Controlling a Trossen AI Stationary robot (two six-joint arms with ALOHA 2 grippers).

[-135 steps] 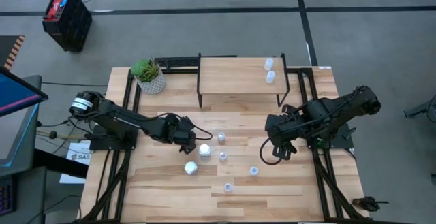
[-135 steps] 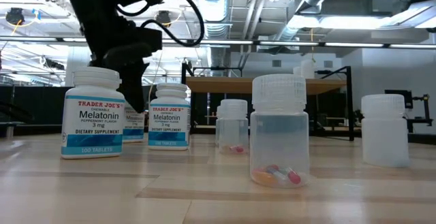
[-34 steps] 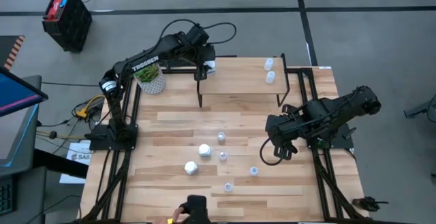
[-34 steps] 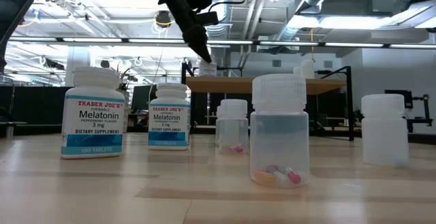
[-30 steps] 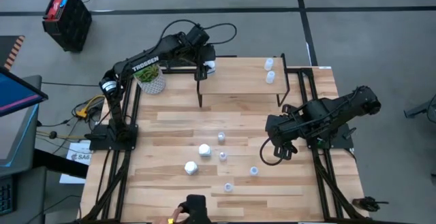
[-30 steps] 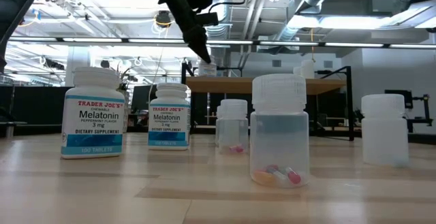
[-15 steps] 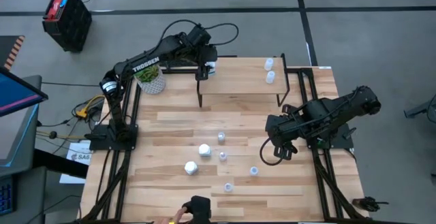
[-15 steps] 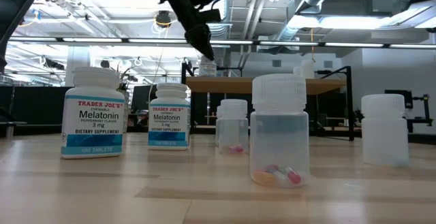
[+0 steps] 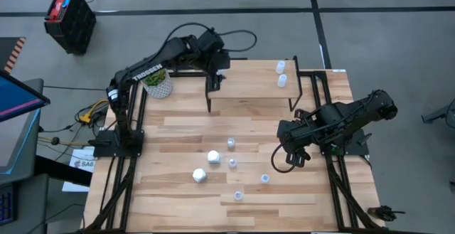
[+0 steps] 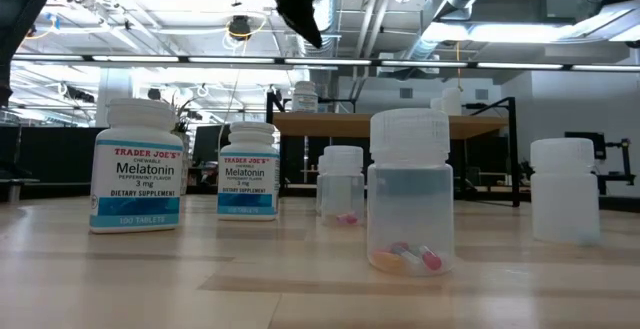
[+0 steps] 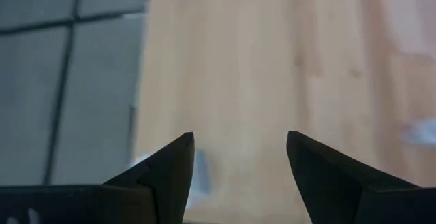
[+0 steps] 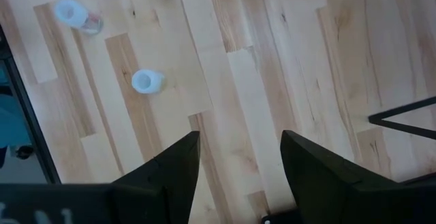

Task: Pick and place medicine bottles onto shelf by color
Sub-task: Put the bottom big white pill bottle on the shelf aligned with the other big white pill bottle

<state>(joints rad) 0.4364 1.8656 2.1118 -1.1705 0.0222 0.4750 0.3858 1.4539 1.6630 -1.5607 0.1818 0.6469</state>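
My left gripper (image 9: 216,70) is open and empty above the far left corner of the shelf (image 9: 249,84); in the low view it (image 10: 305,21) hangs well above a white bottle (image 10: 305,97) that stands upright on the shelf top. The arm hides that bottle in the high view. Two translucent bottles (image 9: 281,73) stand on the shelf's right end. Two white bottles (image 9: 212,156) (image 9: 199,176) and several translucent ones (image 9: 232,144) stand on the table. My right gripper (image 9: 288,160) is open and empty over the table's right half.
A white patterned plant pot (image 9: 156,81) stands at the table's far left, beside the shelf. The shelf's black legs (image 9: 208,99) rise from the table. The right wrist view shows translucent bottles (image 12: 146,81) on the planks ahead of the fingers. A black crate (image 9: 69,19) sits on the floor.
My left gripper has let go of the white bottle and gone up, clear of it; the bottle stays upright on the shelf's far left corner. A person's hand at the table's near edge has gone out of view.
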